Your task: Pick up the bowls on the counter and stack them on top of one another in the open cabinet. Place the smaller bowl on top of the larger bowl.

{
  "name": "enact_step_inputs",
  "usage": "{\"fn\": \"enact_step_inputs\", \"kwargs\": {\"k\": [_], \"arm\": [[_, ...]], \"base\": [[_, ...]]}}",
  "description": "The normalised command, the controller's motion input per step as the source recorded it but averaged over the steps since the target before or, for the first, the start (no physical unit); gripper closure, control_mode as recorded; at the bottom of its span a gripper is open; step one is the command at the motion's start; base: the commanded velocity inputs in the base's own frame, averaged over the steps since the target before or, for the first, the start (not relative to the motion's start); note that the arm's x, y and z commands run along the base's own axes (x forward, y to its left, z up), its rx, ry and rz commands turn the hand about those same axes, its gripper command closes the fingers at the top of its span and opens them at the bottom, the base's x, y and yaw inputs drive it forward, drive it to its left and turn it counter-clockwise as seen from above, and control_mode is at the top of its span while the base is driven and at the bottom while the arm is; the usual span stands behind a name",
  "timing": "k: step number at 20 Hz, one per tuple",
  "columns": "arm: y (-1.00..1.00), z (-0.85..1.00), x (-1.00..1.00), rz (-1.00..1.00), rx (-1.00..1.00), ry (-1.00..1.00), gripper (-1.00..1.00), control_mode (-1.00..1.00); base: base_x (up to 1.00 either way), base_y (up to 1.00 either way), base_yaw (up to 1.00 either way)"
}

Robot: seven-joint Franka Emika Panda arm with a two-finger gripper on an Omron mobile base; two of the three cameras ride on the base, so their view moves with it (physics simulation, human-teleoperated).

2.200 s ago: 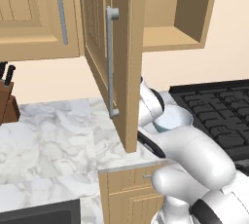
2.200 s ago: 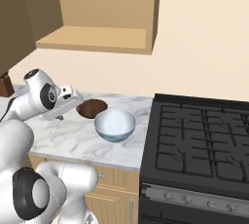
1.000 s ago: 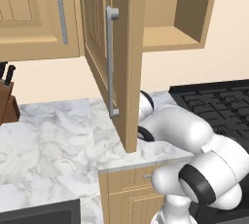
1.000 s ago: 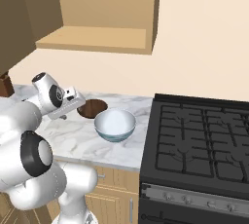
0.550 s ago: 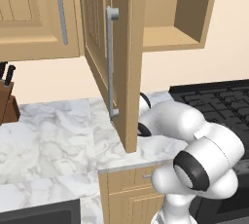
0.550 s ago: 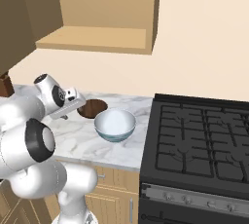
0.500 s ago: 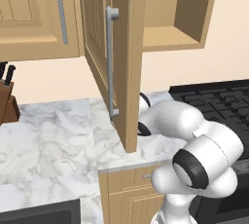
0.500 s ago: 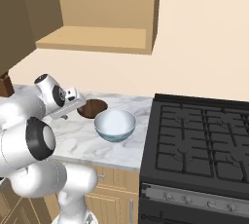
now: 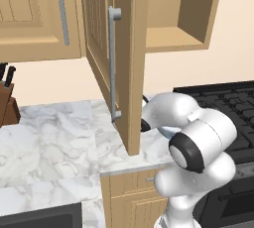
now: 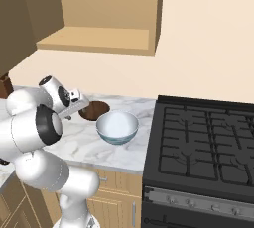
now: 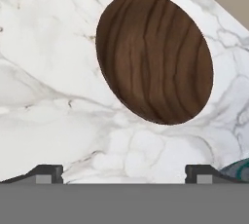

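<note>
Bowls — two of them — sat on the white-and-grey veined marble counter, left of the black stove top. The small dark brown wood-grained round bowl lay at about 12 o'clock in the hand view, just ahead of the two-finger gripper; from the right base camera it was just beside the wide white bowl with pale-blue pattern, at roughly its 10 o'clock, and whether their rims touched could not be told.

The dark fingertips stood wide apart with only marble between them — jaws released, nothing held.

Judging by its look, the brown bowl would be stiff and light, wooden rather than brittle, with a smooth surface that might slip under a shallow pinch. The rim seemed the sensible place to take hold, one finger inside and one outside the wall, on the side away from the larger bowl. That larger bowl looked ceramic: heavier, glossy, and likely to chip if knocked.

Above, the light wooden open wall cabinet showed a bare shelf; its door with the long grey bar handle hung out over the counter.

No brand, label or writing could be read anywhere.
</note>
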Motion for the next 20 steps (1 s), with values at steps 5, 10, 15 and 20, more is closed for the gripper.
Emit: {"fn": "enact_step_inputs", "kwargs": {"k": [5,10,15,20], "arm": [[0.10,-0.18,0.29,-0.02,0.00,0.00,-1.00,-1.00],[0.11,-0.17,0.29,-0.02,0.00,0.00,-1.00,-1.00],[0.10,-0.16,0.30,-0.03,0.00,0.00,-1.00,-1.00],[0.09,-0.18,0.29,-0.03,-0.01,0.00,-1.00,-1.00]], "base": [[0.00,0.00,0.00],[0.00,0.00,0.00],[0.00,0.00,0.00],[0.00,0.00,0.00]]}}
